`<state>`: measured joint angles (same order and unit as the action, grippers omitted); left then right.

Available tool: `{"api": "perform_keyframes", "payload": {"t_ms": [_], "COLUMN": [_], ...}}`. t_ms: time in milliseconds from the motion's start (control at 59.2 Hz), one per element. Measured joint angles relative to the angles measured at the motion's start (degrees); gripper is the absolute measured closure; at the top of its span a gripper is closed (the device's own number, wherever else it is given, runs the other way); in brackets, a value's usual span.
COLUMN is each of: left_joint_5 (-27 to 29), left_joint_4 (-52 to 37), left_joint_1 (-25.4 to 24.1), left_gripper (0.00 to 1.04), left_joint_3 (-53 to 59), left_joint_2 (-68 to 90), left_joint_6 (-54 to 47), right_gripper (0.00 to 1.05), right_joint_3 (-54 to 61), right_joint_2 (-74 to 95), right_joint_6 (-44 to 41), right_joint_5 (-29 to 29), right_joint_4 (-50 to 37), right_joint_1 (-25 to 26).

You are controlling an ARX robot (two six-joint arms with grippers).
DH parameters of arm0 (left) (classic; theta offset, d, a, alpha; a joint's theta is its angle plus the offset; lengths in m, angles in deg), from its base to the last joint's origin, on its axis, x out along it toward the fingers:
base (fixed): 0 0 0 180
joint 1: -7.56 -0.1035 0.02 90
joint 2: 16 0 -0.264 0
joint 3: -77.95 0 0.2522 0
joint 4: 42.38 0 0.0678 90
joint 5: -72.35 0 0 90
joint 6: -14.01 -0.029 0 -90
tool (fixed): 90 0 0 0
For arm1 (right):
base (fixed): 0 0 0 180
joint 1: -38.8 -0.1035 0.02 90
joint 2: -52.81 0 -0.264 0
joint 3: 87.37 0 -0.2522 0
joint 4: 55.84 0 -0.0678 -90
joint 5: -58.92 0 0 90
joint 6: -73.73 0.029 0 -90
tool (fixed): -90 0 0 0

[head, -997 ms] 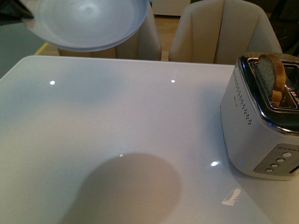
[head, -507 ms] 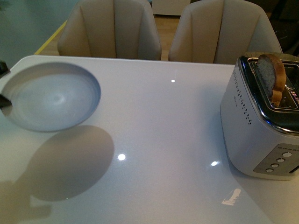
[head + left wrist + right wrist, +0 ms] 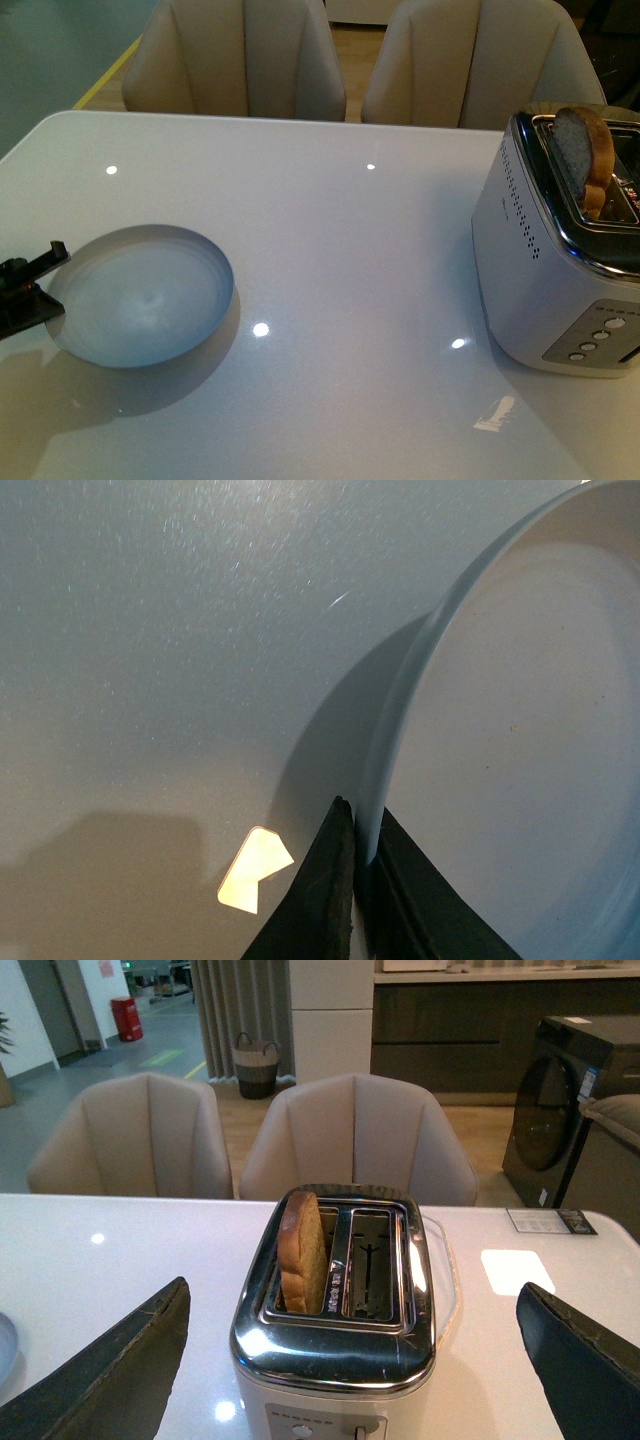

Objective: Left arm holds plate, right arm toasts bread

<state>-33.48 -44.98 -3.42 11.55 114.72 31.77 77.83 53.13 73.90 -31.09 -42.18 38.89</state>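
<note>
White glossy surface (image 3: 350,230), two beige chairs (image 3: 240,60) behind. Plate (image 3: 145,300): near left edge, rim pinched by left tool (image 3: 358,825). Bread (image 3: 583,150): upright in toaster (image 3: 530,270) slot, right side. Right tool (image 3: 352,1288): spread wide, empty.

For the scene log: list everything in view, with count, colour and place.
plate: 1, pale blue-grey, left part of the table, rim held by the left gripper
bread: 1 slice, brown, upright in one toaster slot
toaster: 1, silver and white, two slots, right part of the table
table: 1, glossy white
chairs: 2, beige, at the table's far edge
basket: 1, woven, on the floor in the background
left gripper: 1, black, shut on the plate's rim
right gripper: 1, black, open, facing the toaster
</note>
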Motion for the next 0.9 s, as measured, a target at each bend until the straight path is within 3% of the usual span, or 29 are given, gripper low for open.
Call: {"api": "perform_keyframes", "payload": {"t_ms": [473, 896], "left_joint_5": [-0.1, -1.3], "left_joint_4": [-3.2, -6.8], "left_joint_1": [0.0, 0.0], "left_gripper": [1.01, 0.36], "left_joint_3": [2.4, 6.1], "left_joint_2": [2.8, -3.1], "left_joint_6": [1.9, 3.1], "right_gripper": [0.09, 0.09], "right_joint_3": [0.0, 0.0], "right_joint_2": [0.0, 0.0], "right_joint_6": [0.0, 0.0], "right_joint_5": [0.0, 0.0], "right_joint_4": [0.0, 0.0], "right_joint_1": [0.0, 0.0]}}
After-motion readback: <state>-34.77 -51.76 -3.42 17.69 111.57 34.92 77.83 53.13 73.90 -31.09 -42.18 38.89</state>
